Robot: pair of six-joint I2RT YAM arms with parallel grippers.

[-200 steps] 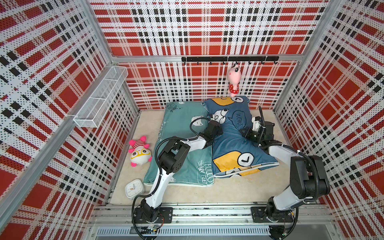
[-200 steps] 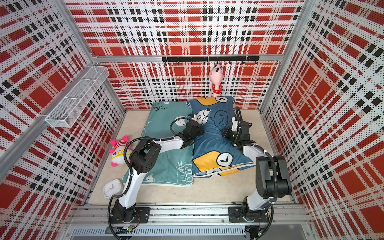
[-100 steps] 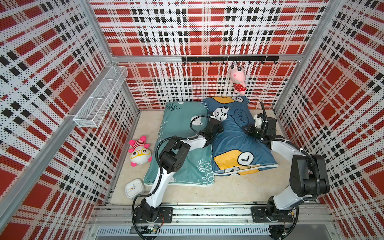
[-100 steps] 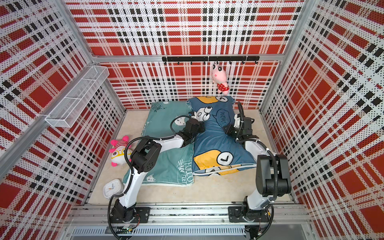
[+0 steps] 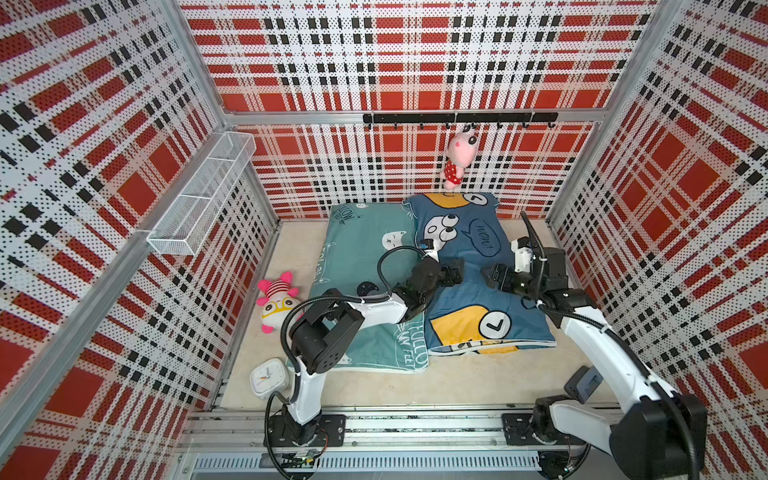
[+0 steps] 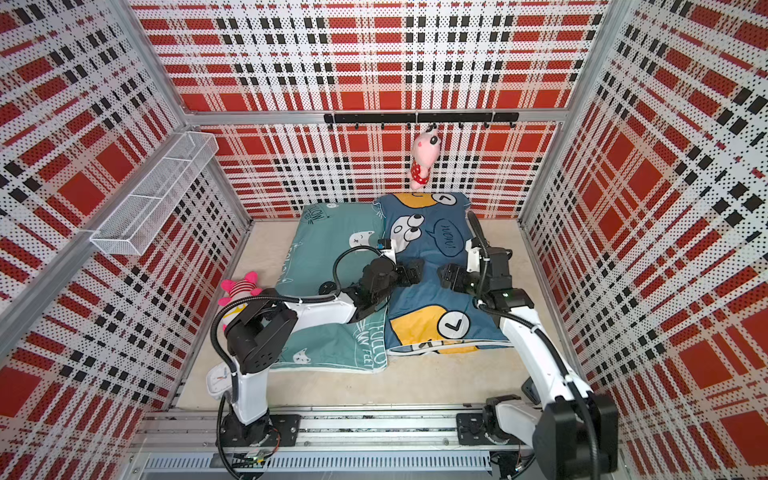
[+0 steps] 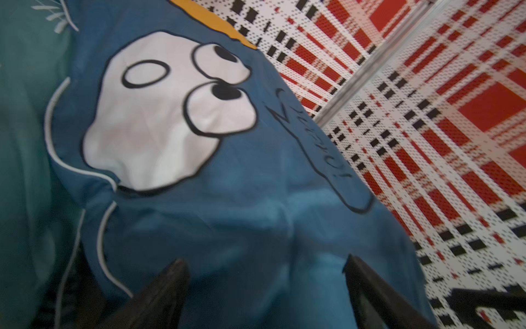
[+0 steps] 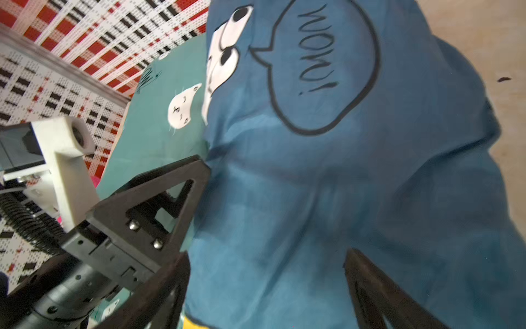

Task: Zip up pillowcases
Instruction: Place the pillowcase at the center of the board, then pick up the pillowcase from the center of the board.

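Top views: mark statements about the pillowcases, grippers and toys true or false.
1. The blue pillowcase lies on the robot's right of the teal pillowcase. True.
2. The left gripper and right gripper are clamped on fabric. False: both stand open over the blue pillowcase.
3. A pink plush hangs from the hook rail. True.
4. The white clock sits on the teal pillowcase. False: it lies on the beige floor.

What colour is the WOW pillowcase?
The pillowcase is dark blue with yellow and white faces; best in a top view.
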